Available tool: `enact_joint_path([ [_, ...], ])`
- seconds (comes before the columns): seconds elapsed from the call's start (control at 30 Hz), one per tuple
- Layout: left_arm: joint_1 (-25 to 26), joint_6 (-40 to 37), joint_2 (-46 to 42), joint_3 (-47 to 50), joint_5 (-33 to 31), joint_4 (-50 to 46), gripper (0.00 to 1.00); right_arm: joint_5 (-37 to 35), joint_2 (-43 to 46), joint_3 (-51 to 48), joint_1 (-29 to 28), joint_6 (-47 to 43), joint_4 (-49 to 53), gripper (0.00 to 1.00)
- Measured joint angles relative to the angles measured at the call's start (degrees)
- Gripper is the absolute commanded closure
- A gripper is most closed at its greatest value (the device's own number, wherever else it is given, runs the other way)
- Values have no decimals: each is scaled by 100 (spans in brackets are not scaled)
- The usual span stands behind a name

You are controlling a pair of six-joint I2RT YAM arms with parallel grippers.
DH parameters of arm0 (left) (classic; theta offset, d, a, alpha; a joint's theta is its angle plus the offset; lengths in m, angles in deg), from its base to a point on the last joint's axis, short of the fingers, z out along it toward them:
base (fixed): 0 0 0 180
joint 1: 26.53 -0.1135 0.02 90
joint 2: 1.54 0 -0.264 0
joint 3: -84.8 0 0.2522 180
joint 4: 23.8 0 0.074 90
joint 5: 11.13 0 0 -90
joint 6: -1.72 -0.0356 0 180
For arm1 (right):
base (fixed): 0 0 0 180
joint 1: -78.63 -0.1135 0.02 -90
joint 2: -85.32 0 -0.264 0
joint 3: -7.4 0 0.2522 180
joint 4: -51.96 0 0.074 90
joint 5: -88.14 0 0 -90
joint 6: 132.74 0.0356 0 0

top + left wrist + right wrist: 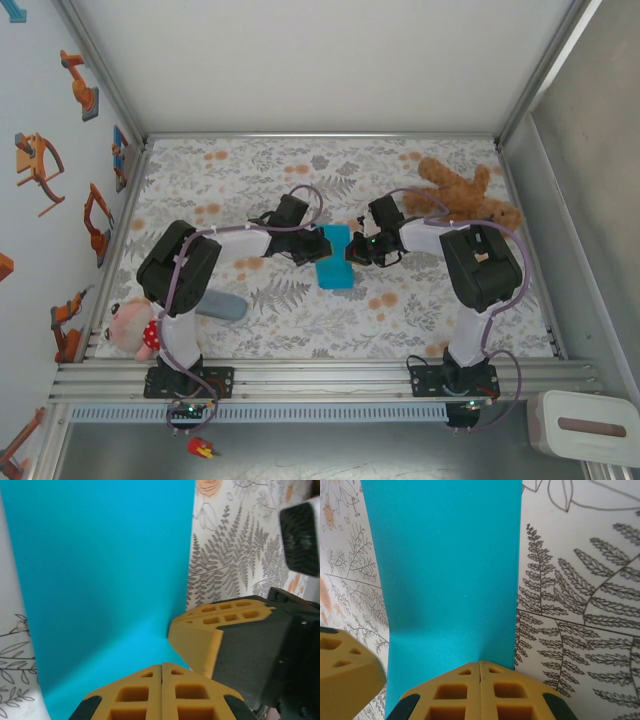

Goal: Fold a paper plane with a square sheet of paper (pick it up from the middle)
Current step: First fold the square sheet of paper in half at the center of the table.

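Note:
The turquoise-blue sheet of paper (337, 265) lies mid-table as a narrow folded rectangle (100, 570) (450, 565). Its far end rests flat on the floral cloth. The near end bends up toward the fingertips in both wrist views. My left gripper (316, 243) (161, 666) is shut, with its tips meeting on the raised end of the paper. My right gripper (354, 250) (480, 662) is shut on the same end, at the paper's right edge. The two grippers are nearly touching: the right one's fingers (200, 640) show beside the left jaws.
A brown teddy bear (465, 195) lies at the back right. A grey-blue oblong case (222, 305) and a small doll (133, 328) sit by the left arm's base. Metal frame rails edge the table, and a white box (583, 425) stands beyond the near right corner.

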Motion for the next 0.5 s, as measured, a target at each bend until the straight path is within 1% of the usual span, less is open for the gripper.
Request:
enact_joint_path([
  [0.17,-13,46,232,0,98,-52,100,0,0,0,0,0,0,100],
  [0.37,-57,44,267,87,85,-68,100,0,-4,0,0,0,0,100],
  [0.5,-175,39,208,354,219,203,100,-2,-4,0,0,0,0,100],
])
